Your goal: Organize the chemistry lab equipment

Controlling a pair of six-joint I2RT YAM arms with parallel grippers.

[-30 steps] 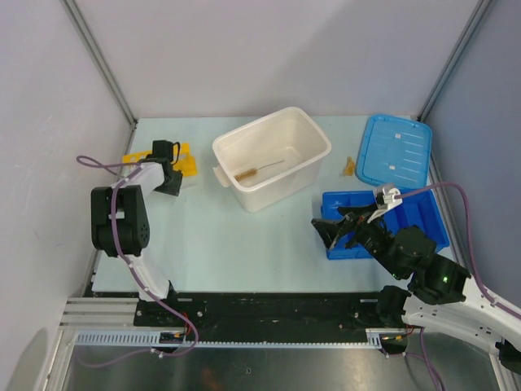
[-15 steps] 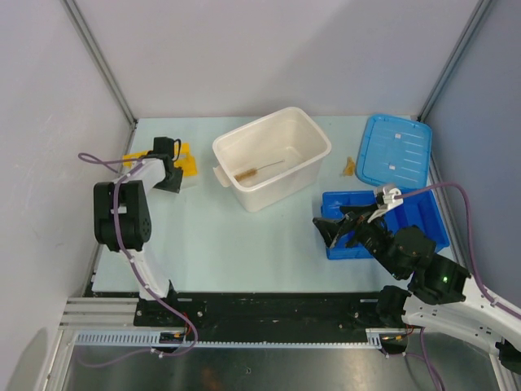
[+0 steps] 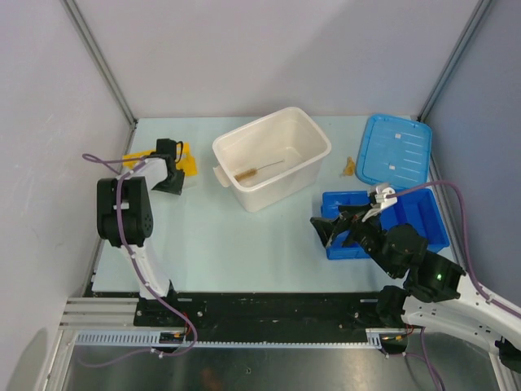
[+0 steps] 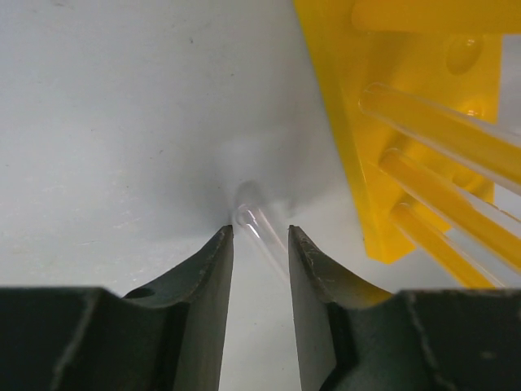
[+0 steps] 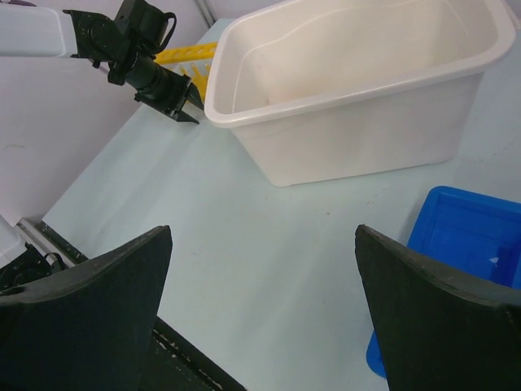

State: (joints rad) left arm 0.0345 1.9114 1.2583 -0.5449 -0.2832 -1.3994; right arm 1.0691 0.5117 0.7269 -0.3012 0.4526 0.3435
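A tube lay at the far left of the tabletop (image 3: 228,236). One short clear tube (image 4: 254,218) rested flat on the bare surface just beside the yellow holed tube rack (image 4: 391,106), and yellow pegs stood up from the rack. The left gripper (image 4: 259,236) straddled the loose tube, its fingers (image 4: 213,277) standing narrowly apart on either side of it. Whether they actually pinched it could not be told.

The rack (image 3: 186,160) sat close to the left wall (image 3: 49,122), near the tabletop's far-left corner. Open surface ran from there toward the white tub (image 3: 277,191), which stood near the middle with a thin wire brush (image 3: 259,170) lying inside.

Right of the tub, a tiny amber piece (image 3: 348,167) lay just beside the blue lid (image 3: 395,151). The lid carried small white stickers (image 3: 391,137) too small to read.

Nearer the arms, the right gripper (image 3: 330,228) hung at the left edge of the blue divided tray (image 3: 423,216), fingers (image 5: 81,309) spread wide and holding nothing.
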